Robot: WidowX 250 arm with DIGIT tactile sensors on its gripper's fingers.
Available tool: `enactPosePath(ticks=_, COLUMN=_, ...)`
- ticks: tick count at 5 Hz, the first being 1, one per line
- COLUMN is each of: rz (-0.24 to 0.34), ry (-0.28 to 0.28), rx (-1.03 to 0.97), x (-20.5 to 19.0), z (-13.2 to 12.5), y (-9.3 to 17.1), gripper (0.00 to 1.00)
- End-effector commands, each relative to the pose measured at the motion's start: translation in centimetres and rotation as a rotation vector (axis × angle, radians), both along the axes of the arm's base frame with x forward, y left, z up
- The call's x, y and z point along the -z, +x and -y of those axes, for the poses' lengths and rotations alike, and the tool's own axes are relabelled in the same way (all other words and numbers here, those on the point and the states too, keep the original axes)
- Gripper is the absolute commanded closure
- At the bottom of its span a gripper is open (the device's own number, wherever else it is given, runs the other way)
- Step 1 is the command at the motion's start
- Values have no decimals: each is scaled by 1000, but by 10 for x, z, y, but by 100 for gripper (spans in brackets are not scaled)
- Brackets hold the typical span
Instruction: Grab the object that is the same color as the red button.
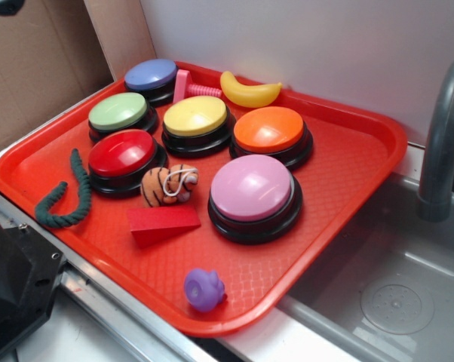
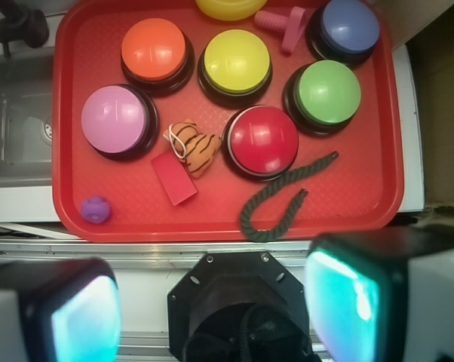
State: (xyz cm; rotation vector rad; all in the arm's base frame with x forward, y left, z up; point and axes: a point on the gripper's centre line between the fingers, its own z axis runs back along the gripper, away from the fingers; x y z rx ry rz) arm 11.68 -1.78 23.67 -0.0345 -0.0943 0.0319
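Note:
The red wedge block (image 1: 163, 224) (image 2: 173, 178) lies flat on the red tray (image 1: 348, 162) (image 2: 370, 188), just in front of the orange striped plush toy (image 1: 167, 185) (image 2: 197, 147). The red button (image 1: 122, 154) (image 2: 262, 139) stands on its black base beside the plush. My gripper (image 2: 212, 309) hangs high above the tray's near edge, open, with nothing between its wide-apart fingers (image 2: 87, 317). In the exterior view the gripper is mostly out of frame, with just a dark bit showing at the top left corner.
On the tray also stand pink (image 1: 251, 188), orange (image 1: 269, 130), yellow (image 1: 195, 117), green (image 1: 118, 112) and blue (image 1: 150, 75) buttons. A dark green rope (image 1: 69, 197), a purple toy (image 1: 203, 289), a banana (image 1: 250, 91) and a pink piece (image 1: 189, 87) lie around. A sink (image 1: 393, 294) with a faucet (image 1: 442, 143) is on the right.

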Motion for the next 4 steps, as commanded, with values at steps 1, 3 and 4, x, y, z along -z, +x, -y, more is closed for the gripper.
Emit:
enactPosePath(ticks=1, rz=0, ry=0, rx=0, x=0, z=0, y=0, gripper=0)
enactPosePath(ticks=3, rz=71, ry=11, rx=136, x=45, z=28, y=19, gripper=0)
enactPosePath(ticks=4, rz=74, ry=28, rx=167, x=71, z=39, y=24, gripper=0)
